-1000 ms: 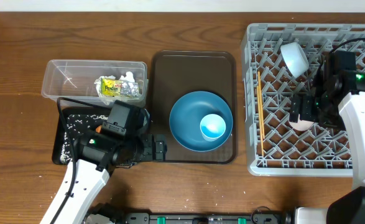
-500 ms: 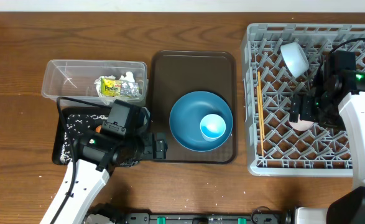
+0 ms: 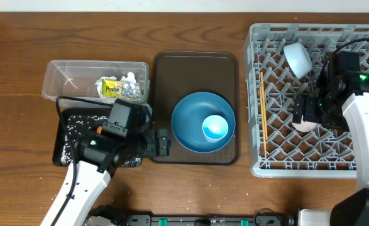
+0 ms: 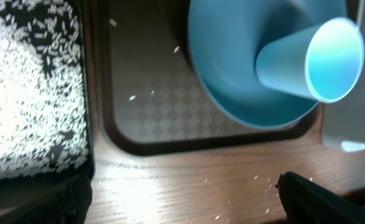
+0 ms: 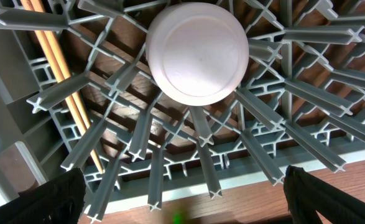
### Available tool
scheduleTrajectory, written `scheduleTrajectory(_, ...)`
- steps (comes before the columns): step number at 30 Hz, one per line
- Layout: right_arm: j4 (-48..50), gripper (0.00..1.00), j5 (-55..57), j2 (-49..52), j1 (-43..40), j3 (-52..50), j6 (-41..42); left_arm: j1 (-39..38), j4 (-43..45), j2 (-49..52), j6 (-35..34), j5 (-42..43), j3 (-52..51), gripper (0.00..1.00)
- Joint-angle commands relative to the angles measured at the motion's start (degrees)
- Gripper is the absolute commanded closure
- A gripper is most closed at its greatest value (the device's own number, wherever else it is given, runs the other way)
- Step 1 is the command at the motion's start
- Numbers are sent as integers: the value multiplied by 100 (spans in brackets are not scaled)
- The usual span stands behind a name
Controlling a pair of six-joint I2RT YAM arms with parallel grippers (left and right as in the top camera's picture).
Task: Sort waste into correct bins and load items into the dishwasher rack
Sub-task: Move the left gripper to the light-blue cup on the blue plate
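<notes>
Lettering on wrapper [image 3: 112, 89] in clear tub [image 3: 65, 80] is unreadable

Left arm [image 3: 77, 188] stretches in from bottom edge, white, bent at black wrist. Left end effector [image 3: 162, 144] points right, low, fingers spread wide, nothing between them. Right arm [image 3: 362, 122] stretches in from bottom right corner, wrist turned left. Right end effector [image 3: 303, 113] faces down, fingers spread wide, holding nothing.
</notes>
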Motion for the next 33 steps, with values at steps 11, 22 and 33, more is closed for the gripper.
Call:
scheduleTrajectory(11, 13, 1, 0, 20, -35, -28, 9, -50, 330, -20, -920, 260, 17, 5)
scheduleTrajectory(22, 13, 1, 2, 20, -35, -28, 9, -555, 540, 118, -1182, 256, 15, 12)
scheduleTrajectory(33, 13, 1, 0, 20, -37, -28, 9, -1381, 1552, 1097, -1482, 256, 9, 18)
